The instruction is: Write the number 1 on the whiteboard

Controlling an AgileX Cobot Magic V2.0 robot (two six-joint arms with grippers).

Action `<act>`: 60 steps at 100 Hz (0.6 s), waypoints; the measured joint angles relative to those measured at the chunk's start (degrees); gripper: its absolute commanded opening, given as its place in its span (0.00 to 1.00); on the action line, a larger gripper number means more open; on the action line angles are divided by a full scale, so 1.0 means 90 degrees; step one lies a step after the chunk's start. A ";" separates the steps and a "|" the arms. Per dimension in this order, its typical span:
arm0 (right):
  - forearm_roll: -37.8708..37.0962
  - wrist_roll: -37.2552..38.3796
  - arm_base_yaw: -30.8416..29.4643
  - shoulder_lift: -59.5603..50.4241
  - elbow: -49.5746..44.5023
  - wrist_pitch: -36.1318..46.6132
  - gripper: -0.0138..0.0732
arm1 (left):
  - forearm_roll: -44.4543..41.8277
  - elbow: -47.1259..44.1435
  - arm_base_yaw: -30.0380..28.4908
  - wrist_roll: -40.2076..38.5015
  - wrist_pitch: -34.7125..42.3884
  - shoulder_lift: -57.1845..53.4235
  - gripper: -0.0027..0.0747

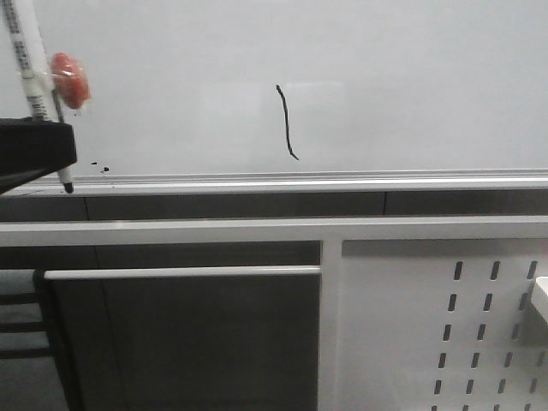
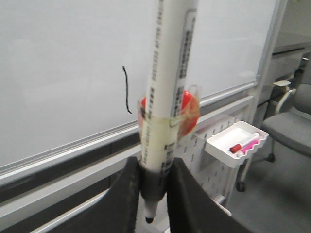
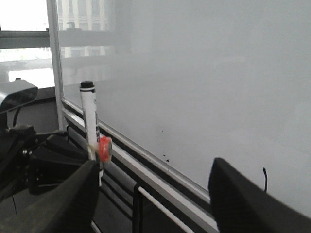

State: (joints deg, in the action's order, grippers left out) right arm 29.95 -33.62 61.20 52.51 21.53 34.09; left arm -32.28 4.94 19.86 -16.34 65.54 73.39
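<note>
The whiteboard (image 1: pixel 385 86) fills the upper front view. The number 1 (image 1: pixel 286 122) is a thin black wavy stroke with a small hook at its foot, near the board's middle. My left gripper (image 1: pixel 53 145) is at the far left, shut on a white marker (image 1: pixel 26 60) with a red piece (image 1: pixel 70 80) taped on; its tip (image 1: pixel 66 184) points down by the silver edge rail (image 1: pixel 342 180), well left of the stroke. In the left wrist view the jaws (image 2: pixel 151 194) clamp the marker (image 2: pixel 167 97). My right gripper (image 3: pixel 155 204) is open and empty.
Tiny black dots (image 1: pixel 101 167) mark the board near the marker tip. Below the board are a white bar (image 1: pixel 180 272) and a white perforated panel (image 1: pixel 462 325). A white tray (image 2: pixel 238 141) holds red and pink markers. A grey chair (image 2: pixel 291 126) stands beyond.
</note>
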 measured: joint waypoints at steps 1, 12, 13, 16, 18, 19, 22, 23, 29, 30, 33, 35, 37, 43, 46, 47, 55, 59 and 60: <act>0.0016 -0.0030 0.0000 -0.0008 0.0000 -0.0019 0.58 | 0.0017 -0.0017 0.0000 0.0016 0.0000 -0.0002 0.01; 0.0086 -0.0243 0.0000 -0.0146 -0.0014 -0.0388 0.46 | 0.0291 -0.0124 0.0000 0.0253 0.0000 -0.0150 0.01; 0.0086 -0.0258 0.0000 -0.0149 -0.0014 -0.0436 0.46 | 0.0308 -0.0148 0.0000 0.0266 0.0000 -0.0169 0.01; 0.0086 -0.0286 0.0000 -0.0207 -0.0014 -0.0527 0.43 | 0.0380 -0.0172 0.0000 0.0301 0.0000 -0.0209 0.01; 0.0086 -0.0312 0.0000 -0.0239 -0.0014 -0.0600 0.41 | 0.0441 -0.0212 0.0000 0.0335 0.0000 -0.0217 0.01; 0.0098 -0.0313 0.0000 -0.0251 -0.0014 -0.0625 0.40 | 0.0484 -0.0214 0.0000 0.0337 0.0000 -0.0228 0.01; 0.0094 -0.0325 0.0000 -0.0296 -0.0014 -0.0721 0.37 | 0.0568 -0.0269 0.0000 0.0356 0.0000 -0.0256 0.01; 0.0094 -0.0337 0.0000 -0.0320 -0.0014 -0.0765 0.36 | 0.0594 -0.0277 0.0000 0.0369 0.0000 -0.0279 0.01; 0.0094 -0.0351 0.0000 -0.0409 -0.0014 -0.0922 0.30 | 0.0808 -0.0365 0.0000 0.0442 0.0000 -0.0329 0.01; 0.0094 -0.0350 0.0000 -0.0430 -0.0014 -0.0960 0.28 | 0.0830 -0.0373 0.0000 0.0443 0.0000 -0.0331 0.01; 0.0094 -0.0364 0.0000 -0.0470 -0.0014 -0.1037 0.25 | 0.0911 -0.0395 0.0000 0.0495 0.0000 -0.0364 0.01; 0.0094 -0.0374 0.0000 -0.0501 -0.0014 -0.1093 0.23 | 0.0951 -0.0429 0.0000 0.0518 0.0000 -0.0375 0.01; 0.0100 -0.0389 0.0000 -0.0516 -0.0014 -0.1145 0.21 | 0.0976 -0.0442 0.0000 0.0520 0.0000 -0.0397 0.01; 0.0100 -0.0482 0.0000 -0.0581 -0.0014 -0.1298 0.16 | 0.1021 -0.0472 0.0000 0.0570 -0.0016 -0.0431 0.01; 0.0100 -0.0513 0.0000 -0.0610 -0.0014 -0.1395 0.14 | 0.1030 -0.0484 0.0000 0.0571 -0.0016 -0.0459 0.01; 0.0100 -0.0521 0.0000 -0.0624 -0.0014 -0.1415 0.13 | 0.1036 -0.0483 0.0000 0.0584 -0.0028 -0.0457 0.01; 0.0100 -0.0566 0.0000 -0.0637 -0.0014 -0.1621 0.09 | 0.1047 -0.0483 0.0000 0.0583 -0.0026 -0.0526 0.01; 0.0100 -0.0574 0.0000 -0.0637 -0.0014 -0.1693 0.09 | 0.1061 -0.0483 0.0000 0.0583 -0.0026 -0.0558 0.01; 0.0100 -0.0581 0.0000 -0.0637 -0.0014 -0.1727 0.09 | 0.1061 -0.0483 0.0000 0.0583 -0.0026 -0.0579 0.01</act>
State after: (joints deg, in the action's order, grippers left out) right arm 30.85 -38.85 61.20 46.77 21.40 18.55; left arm -22.73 0.60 19.86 -11.09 65.31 68.18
